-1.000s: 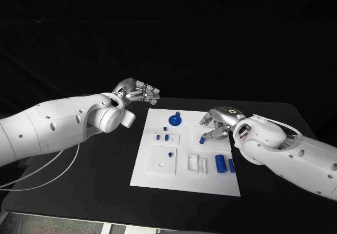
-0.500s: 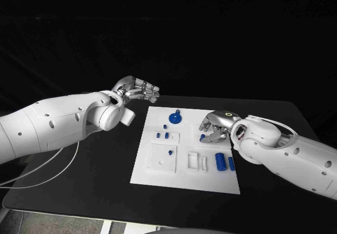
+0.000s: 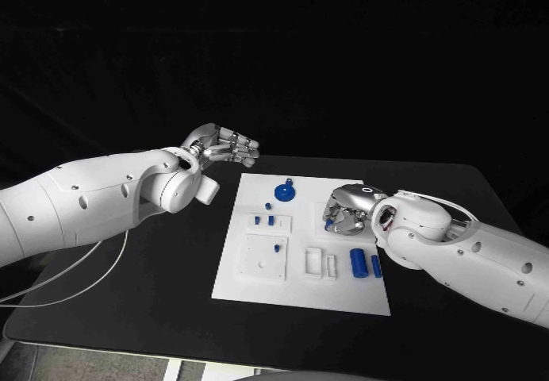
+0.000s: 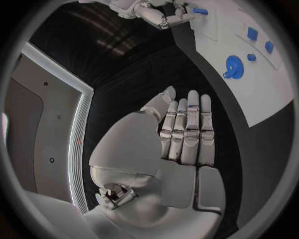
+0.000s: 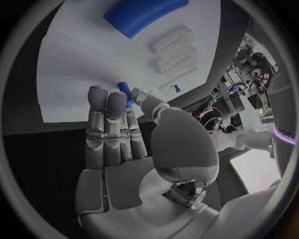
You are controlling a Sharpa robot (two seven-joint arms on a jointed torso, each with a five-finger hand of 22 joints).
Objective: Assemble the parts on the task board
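The white task board lies mid-table. My right hand hovers over its right middle and is closing its thumb and fingertips over a small blue peg; the same peg also shows beside that hand in the left wrist view. On the board are a blue round knob, small blue pegs standing in a raised block, and two blue cylinders lying side by side. My left hand floats beyond the board's far left corner, fingers extended, holding nothing.
White blocks sit beside the cylinders, and a square white plate with one blue peg is at the left. Black table surrounds the board. A white cable trails off at the left.
My right hand has moved left and a little farther over the board, closing over the small blue peg and turning at the wrist. The left hand has barely moved.
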